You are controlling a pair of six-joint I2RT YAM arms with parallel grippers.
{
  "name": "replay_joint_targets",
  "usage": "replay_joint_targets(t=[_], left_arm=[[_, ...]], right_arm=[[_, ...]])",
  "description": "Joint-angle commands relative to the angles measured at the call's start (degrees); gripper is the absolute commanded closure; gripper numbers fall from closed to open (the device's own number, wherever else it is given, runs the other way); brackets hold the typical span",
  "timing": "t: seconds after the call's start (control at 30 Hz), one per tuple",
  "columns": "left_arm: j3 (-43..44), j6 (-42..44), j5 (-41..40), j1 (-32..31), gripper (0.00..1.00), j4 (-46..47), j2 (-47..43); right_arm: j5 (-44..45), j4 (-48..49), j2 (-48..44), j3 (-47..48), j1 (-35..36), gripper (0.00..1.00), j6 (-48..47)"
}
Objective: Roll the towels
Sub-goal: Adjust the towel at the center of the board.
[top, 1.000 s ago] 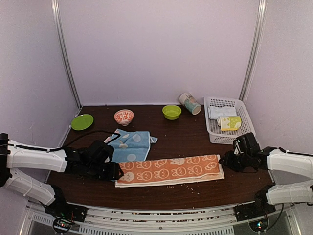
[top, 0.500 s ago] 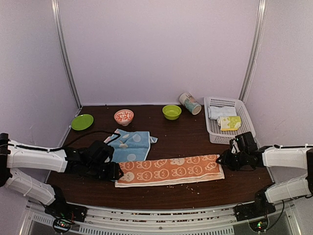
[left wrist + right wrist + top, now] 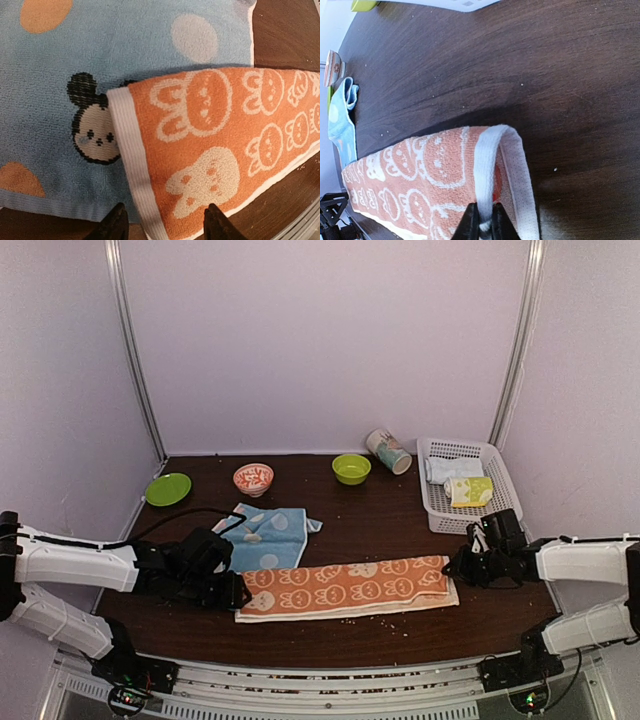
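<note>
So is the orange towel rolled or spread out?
Spread out, not rolled: the orange towel lies as a long flat strip; only its right end curls up, pinched in the right end effector.

Dark table [image 3: 370, 515] carries orange towel [image 3: 345, 587], blue towel [image 3: 268, 535], basket [image 3: 432, 512].

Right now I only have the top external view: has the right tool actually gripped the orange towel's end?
Observer: Yes; the right wrist view shows the right tool pinching the white hem of the orange towel, raised in a small loop.
Operator: And the other arm?
Observer: The left tool is open, its fingers straddling the towel's other corner, which lies flat.
Operator: What's under that corner?
Observer: The dark table; the corner lies on it, just past the blue towel's edge.
</note>
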Motion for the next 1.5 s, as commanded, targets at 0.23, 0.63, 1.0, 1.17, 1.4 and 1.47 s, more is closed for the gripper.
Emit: replay_joint_targets(t=[0.23, 0.63, 1.0, 1.17, 1.4, 1.47], left_arm=[[0.2, 0.8, -0.5, 0.3, 0.48, 0.4, -0.5], [0.9, 1.1, -0.5, 0.2, 0.48, -0.4, -1.0], [1.1, 1.1, 0.5, 0.2, 0.5, 1.0, 1.0], [1.3, 1.4, 0.4, 0.2, 0.51, 0.6, 0.8], [1.3, 1.9, 0.7, 0.2, 0.58, 0.3, 1.2], [1.4, 2.3, 0.9, 0.2, 0.64, 0.1, 1.7]], right_arm=[[-1.0, -3.7, -4.6, -1.4, -0.3, 1.0, -0.8], [-2.0, -21.4, -12.0, 2.7, -0.3, 1.0, -4.9], [-6.2, -24.1, -6.1, 0.6, 0.8, 1.0, -7.1], [-5.4, -24.6, -4.8, -0.3, 3.0, 1.0, -6.3], [-2.3, -27.1, -6.7, 0.2, 3.6, 1.0, -5.4], [-1.8, -27.0, -6.9, 0.2, 3.8, 1.0, -5.1]])
